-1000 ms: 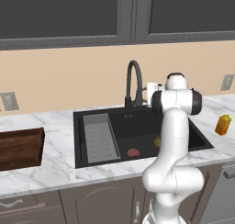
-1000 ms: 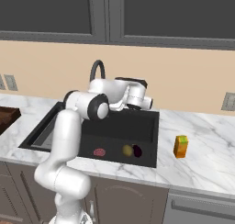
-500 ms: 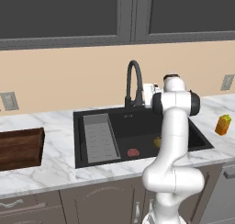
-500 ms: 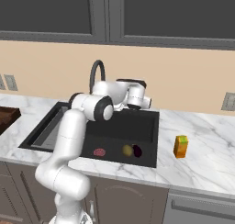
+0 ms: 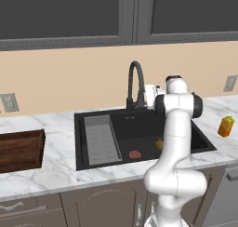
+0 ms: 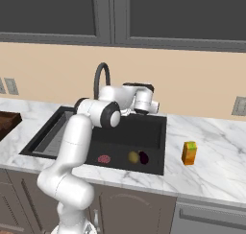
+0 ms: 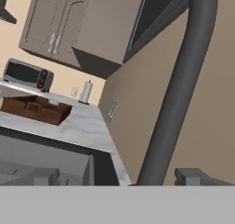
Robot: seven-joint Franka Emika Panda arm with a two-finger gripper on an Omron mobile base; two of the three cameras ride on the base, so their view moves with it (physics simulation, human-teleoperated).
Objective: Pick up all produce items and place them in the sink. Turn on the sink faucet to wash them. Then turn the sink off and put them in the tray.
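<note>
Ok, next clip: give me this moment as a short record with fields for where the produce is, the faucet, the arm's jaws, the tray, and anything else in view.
produce: olive-yellow piece and dark purple piece lie side by side on the floor of the sink
faucet: black gooseneck faucet at the back rim; no water visible
gripper: gripper close beside the faucet, jaws open, holding nothing
tray: brown tray on the counter left of the sink, no produce in it
other: red disc in the sink; orange block on the counter to the right
</note>
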